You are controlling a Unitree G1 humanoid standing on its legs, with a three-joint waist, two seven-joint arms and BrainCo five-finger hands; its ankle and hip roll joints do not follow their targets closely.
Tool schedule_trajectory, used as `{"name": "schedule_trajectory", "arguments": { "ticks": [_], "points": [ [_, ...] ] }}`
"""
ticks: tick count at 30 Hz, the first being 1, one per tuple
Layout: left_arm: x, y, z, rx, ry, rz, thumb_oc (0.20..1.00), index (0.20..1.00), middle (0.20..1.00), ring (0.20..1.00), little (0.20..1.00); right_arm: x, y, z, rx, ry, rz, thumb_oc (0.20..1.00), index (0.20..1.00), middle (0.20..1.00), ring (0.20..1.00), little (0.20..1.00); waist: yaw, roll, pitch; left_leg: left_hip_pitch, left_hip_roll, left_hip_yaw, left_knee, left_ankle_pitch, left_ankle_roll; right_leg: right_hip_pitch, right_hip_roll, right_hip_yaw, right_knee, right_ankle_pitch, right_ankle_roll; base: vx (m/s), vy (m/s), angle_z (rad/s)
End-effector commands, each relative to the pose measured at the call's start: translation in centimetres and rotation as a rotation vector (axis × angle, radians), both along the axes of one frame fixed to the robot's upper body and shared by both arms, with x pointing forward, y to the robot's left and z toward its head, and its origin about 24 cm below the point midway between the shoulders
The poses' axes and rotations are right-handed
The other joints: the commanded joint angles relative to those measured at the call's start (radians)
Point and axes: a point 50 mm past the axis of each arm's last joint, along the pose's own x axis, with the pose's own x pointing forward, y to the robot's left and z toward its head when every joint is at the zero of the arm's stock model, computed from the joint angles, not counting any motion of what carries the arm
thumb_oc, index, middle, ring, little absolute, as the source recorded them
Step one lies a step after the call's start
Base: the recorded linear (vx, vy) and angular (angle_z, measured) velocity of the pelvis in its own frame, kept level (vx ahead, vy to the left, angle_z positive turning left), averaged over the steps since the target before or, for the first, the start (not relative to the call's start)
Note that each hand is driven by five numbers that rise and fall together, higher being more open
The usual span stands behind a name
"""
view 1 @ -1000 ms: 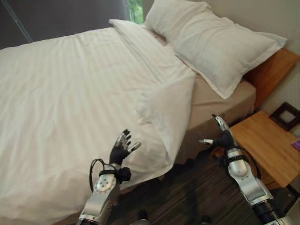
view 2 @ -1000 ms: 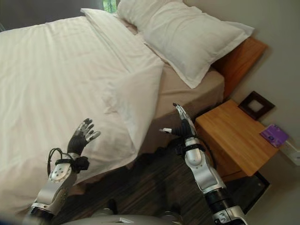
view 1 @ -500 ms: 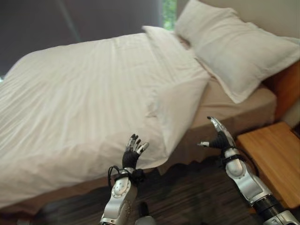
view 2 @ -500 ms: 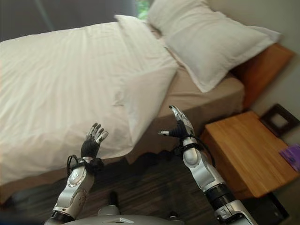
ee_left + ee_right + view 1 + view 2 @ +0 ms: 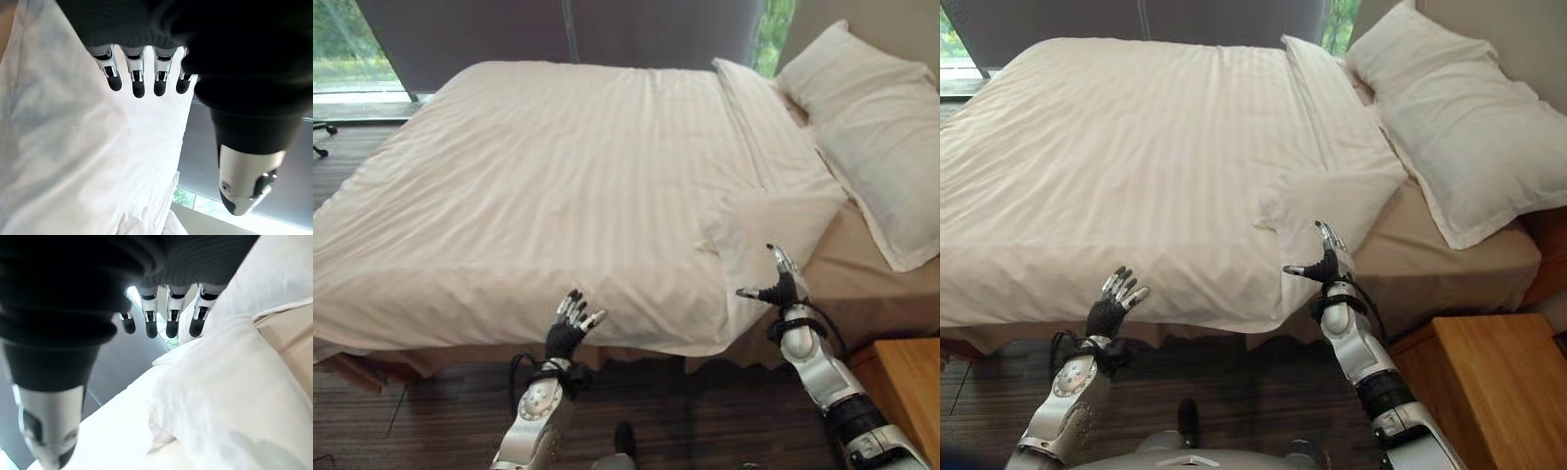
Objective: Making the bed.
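**Operator:** Swinging left, my head camera has brought the whole bed (image 5: 372,362) into view, foot end included; the things themselves lie as they did a second ago. Both hands stay raised at the near edge.

**Spotter:** Largest first, then?

**Operator:** White duvet (image 5: 538,186) covers most of the mattress. Its near right corner (image 5: 759,220) is folded back, baring the tan fitted sheet (image 5: 1449,269). Pillows (image 5: 1454,127) sit at the far right, by the head. A wooden nightstand (image 5: 1498,382) stands at the near right.

**Spotter:** Hands?

**Operator:** Left hand (image 5: 570,328) is spread, holding nothing, at the duvet's overhanging near edge. Right hand (image 5: 1324,266) has fingers straight and thumb out, empty, just beside the folded corner.

**Spotter:** How will it handle?

**Operator:** I judge the duvet soft, light and limp. I'd pinch the folded corner's hem and draw it toward the pillows.

**Spotter:** Any containers?

**Operator:** None I can see.
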Motion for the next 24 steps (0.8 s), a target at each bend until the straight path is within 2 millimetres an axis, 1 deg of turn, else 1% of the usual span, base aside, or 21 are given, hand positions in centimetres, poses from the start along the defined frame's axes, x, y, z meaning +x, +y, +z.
{"name": "schedule_trajectory", "arguments": {
  "ticks": [1, 2, 3, 4, 5, 6, 7, 8, 9, 10, 13, 14, 16, 19, 20, 21, 22, 24],
  "points": [
    [0.8, -0.1, 1.6, 0.003, -0.082, -0.028, 1.0, 1.0, 1.0, 1.0, 1.0, 2.7, -0.2, 4.3, 0.001, -0.171, -0.063, 1.0, 1.0, 1.0, 1.0, 1.0, 0.038, 0.002, 0.03, 0.155, -0.003, 0.024, 0.012, -0.176, -0.099, 0.044, 0.033, -0.033, -0.258, 0.046, -0.044, 0.13, -0.054, 0.0],
    [0.9, -0.1, 1.6, 0.003, -0.083, -0.028, 1.0, 1.0, 1.0, 1.0, 1.0, 2.7, -0.2, 4.3, 0.001, -0.172, -0.063, 1.0, 1.0, 1.0, 1.0, 1.0, 0.038, 0.003, 0.031, 0.156, -0.002, 0.023, 0.012, -0.176, -0.099, 0.045, 0.034, -0.034, -0.26, 0.048, -0.044, 0.08, -0.04, -0.02],
    [0.8, -0.1, 1.5, 0.003, -0.082, -0.032, 1.0, 1.0, 1.0, 1.0, 1.0, 3.1, -0.2, 4.5, -0.006, -0.168, -0.064, 1.0, 1.0, 1.0, 1.0, 1.0, 0.045, -0.002, 0.035, 0.157, -0.007, 0.016, 0.012, -0.178, -0.101, 0.049, 0.032, -0.026, -0.294, 0.058, -0.044, 0.06, -0.053, 0.25],
    [0.7, 0.1, 1.4, 0.012, -0.074, -0.043, 1.0, 1.0, 1.0, 1.0, 1.0, 3.7, 0.2, 5.2, -0.011, -0.18, -0.046, 1.0, 1.0, 1.0, 1.0, 1.0, 0.056, -0.011, 0.04, 0.158, -0.008, 0.016, 0.012, -0.18, -0.104, 0.055, 0.027, -0.027, -0.327, 0.081, -0.043, 0.07, -0.115, 0.57],
    [0.4, 0.4, 1.0, 0.02, -0.055, -0.048, 1.0, 1.0, 1.0, 1.0, 1.0, 4.6, -0.2, 6.5, -0.058, -0.193, -0.042, 1.0, 1.0, 1.0, 1.0, 1.0, 0.081, -0.028, 0.046, 0.144, -0.011, 0.02, 0.012, -0.174, -0.112, 0.068, 0.02, -0.053, -0.368, 0.11, -0.042, 0.03, -0.1, 0.76],
    [0.4, 0.4, 1.0, 0.02, -0.056, -0.048, 1.0, 1.0, 1.0, 1.0, 1.0, 4.6, -0.2, 6.5, -0.058, -0.194, -0.042, 1.0, 1.0, 1.0, 1.0, 1.0, 0.08, -0.028, 0.046, 0.143, -0.011, 0.019, 0.012, -0.173, -0.112, 0.068, 0.02, -0.054, -0.369, 0.111, -0.042, 0.04, -0.117, 0.46],
    [0.0, 0.5, 0.5, 0.017, -0.032, -0.049, 1.0, 1.0, 1.0, 1.0, 1.0, 5.3, -0.7, 7.7, -0.102, -0.211, -0.048, 1.0, 1.0, 1.0, 1.0, 1.0, 0.095, -0.033, 0.04, 0.125, -0.005, 0.018, 0.012, -0.163, -0.122, 0.077, 0.025, -0.072, -0.393, 0.12, -0.048, 0.04, -0.082, 0.19],
    [-0.2, 0.6, 0.1, 0.015, -0.017, -0.048, 1.0, 1.0, 1.0, 1.0, 1.0, 5.8, -1.2, 8.5, -0.117, -0.222, -0.061, 1.0, 1.0, 1.0, 1.0, 1.0, 0.102, -0.034, 0.041, 0.111, 0.0, 0.014, 0.012, -0.156, -0.129, 0.081, 0.028, -0.086, -0.405, 0.124, -0.049, 0.04, -0.082, 0.06],
    [-0.2, 0.6, 0.1, 0.015, -0.018, -0.047, 1.0, 1.0, 1.0, 1.0, 1.0, 5.8, -1.2, 8.5, -0.117, -0.223, -0.061, 1.0, 1.0, 1.0, 1.0, 1.0, 0.101, -0.034, 0.041, 0.11, 0.0, 0.013, 0.012, -0.156, -0.129, 0.082, 0.029, -0.087, -0.406, 0.124, -0.05, 0.0, -0.084, 0.39],
    [-0.3, 0.7, -0.2, 0.026, -0.011, -0.053, 1.0, 1.0, 1.0, 1.0, 1.0, 6.7, -1.6, 10.0, -0.13, -0.251, -0.075, 1.0, 1.0, 1.0, 1.0, 1.0, 0.113, -0.035, 0.046, 0.076, 0.008, -0.001, 0.012, -0.142, -0.14, 0.084, 0.036, -0.104, -0.423, 0.124, -0.054, -0.02, -0.075, 0.51],
    [-0.2, 1.3, 0.1, 0.033, -0.025, -0.036, 1.0, 1.0, 1.0, 1.0, 1.0, 7.5, -1.8, 11.8, -0.166, -0.277, -0.083, 1.0, 1.0, 1.0, 1.0, 1.0, 0.127, -0.034, 0.057, 0.034, 0.018, -0.011, 0.012, -0.123, -0.152, 0.065, 0.042, -0.12, -0.429, 0.118, -0.057, -0.02, -0.059, 0.2],
    [-0.1, 1.5, 0.2, 0.031, -0.032, -0.031, 1.0, 1.0, 1.0, 1.0, 1.0, 7.7, -2.1, 12.2, -0.193, -0.279, -0.093, 1.0, 1.0, 1.0, 1.0, 1.0, 0.135, -0.035, 0.063, 0.019, 0.022, -0.015, 0.012, -0.117, -0.158, 0.057, 0.045, -0.124, -0.429, 0.113, -0.06, -0.02, -0.057, 0.14],
    [0.0, 1.9, 0.4, 0.037, -0.043, -0.027, 1.0, 1.0, 1.0, 1.0, 1.0, 8.2, -3.0, 13.7, -0.25, -0.293, -0.116, 1.0, 1.0, 1.0, 1.0, 1.0, 0.148, -0.036, 0.077, -0.007, 0.027, -0.027, 0.012, -0.107, -0.164, 0.043, 0.051, -0.128, -0.429, 0.11, -0.064, -0.02, -0.069, 0.38],
    [0.4, 2.2, 0.7, 0.052, -0.052, -0.04, 1.0, 1.0, 1.0, 1.0, 1.0, 8.9, -4.9, 16.8, -0.33, -0.318, -0.188, 1.0, 1.0, 1.0, 1.0, 1.0, 0.163, -0.027, 0.109, -0.068, 0.033, -0.057, 0.012, -0.084, -0.177, 0.007, 0.055, -0.144, -0.429, 0.108, -0.071, -0.03, -0.073, 0.34],
    [0.5, 2.3, 0.6, 0.06, -0.048, -0.045, 1.0, 1.0, 1.0, 1.0, 1.0, 8.9, -5.8, 17.4, -0.354, -0.31, -0.221, 1.0, 1.0, 1.0, 1.0, 1.0, 0.168, -0.023, 0.11, -0.076, 0.038, -0.071, 0.012, -0.1, -0.189, 0.006, 0.058, -0.14, -0.429, 0.089, -0.064, 0.04, -0.05, 0.24],
    [0.5, 2.3, 0.7, 0.058, -0.05, -0.045, 1.0, 1.0, 1.0, 1.0, 1.0, 9.0, -5.7, 17.4, -0.355, -0.312, -0.221, 1.0, 1.0, 1.0, 1.0, 1.0, 0.167, -0.022, 0.111, -0.077, 0.039, -0.072, 0.012, -0.1, -0.19, 0.005, 0.059, -0.141, -0.428, 0.088, -0.065, 0.06, -0.059, 0.28],
    [0.5, 2.4, 0.5, 0.058, -0.043, -0.052, 1.0, 1.0, 1.0, 1.0, 1.0, 9.1, -6.9, 19.0, -0.391, -0.319, -0.267, 1.0, 1.0, 1.0, 1.0, 1.0, 0.173, -0.014, 0.116, -0.114, 0.042, -0.084, 0.012, -0.088, -0.199, -0.017, 0.057, -0.152, -0.429, 0.086, -0.065, -0.01, -0.04, 0.3],
    [0.4, 2.4, 0.0, 0.05, -0.023, -0.057, 1.0, 1.0, 1.0, 1.0, 1.0, 9.1, -7.6, 19.8, -0.421, -0.321, -0.311, 1.0, 1.0, 1.0, 1.0, 1.0, 0.175, -0.008, 0.112, -0.144, 0.045, -0.09, 0.012, -0.082, -0.205, -0.038, 0.057, -0.159, -0.429, 0.085, -0.063, 0.01, -0.055, 0.23]
  ]
}}
